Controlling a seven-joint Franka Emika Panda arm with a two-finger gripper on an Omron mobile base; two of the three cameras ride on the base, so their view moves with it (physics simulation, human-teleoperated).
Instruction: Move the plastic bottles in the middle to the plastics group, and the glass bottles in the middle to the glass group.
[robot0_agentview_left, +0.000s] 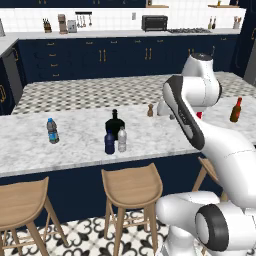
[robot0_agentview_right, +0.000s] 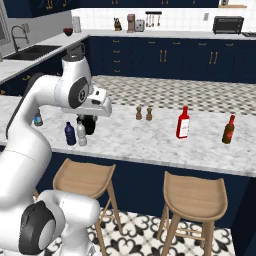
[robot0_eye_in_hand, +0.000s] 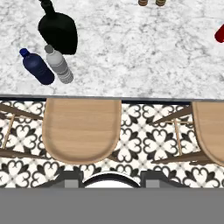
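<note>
Sorting task, arm raised above the near edge of the white marble table (robot0_eye_in_hand: 131, 52). The three middle bottles are standing in a tight cluster: the small dark navy plastic bottle (robot0_eye_in_hand: 38, 67) and the small clear-silvery plastic bottle with a pale cap (robot0_eye_in_hand: 58, 65) are nearly touching each other, with the squat black glass bottle (robot0_eye_in_hand: 57, 27) just behind them. In the hand view they are lying ahead of the gripper and off to one side, well apart from it, beyond a wooden stool seat (robot0_eye_in_hand: 81, 129).

Probable hazard: a descent onto either plastic bottle is risking a finger clipping its neighbour or the black bottle, toppling or rolling it along the table.

The gripper's fingertips are showing wide apart, so it is open; nothing is visibly held.

Destinations: the clear water bottle with blue cap and label (robot0_agentview_left: 52, 131) is standing farther along the same side as the cluster, the tall red bottle (robot0_agentview_right: 183, 122) and slim brown bottle (robot0_agentview_right: 229, 129) on the opposite side.
</note>
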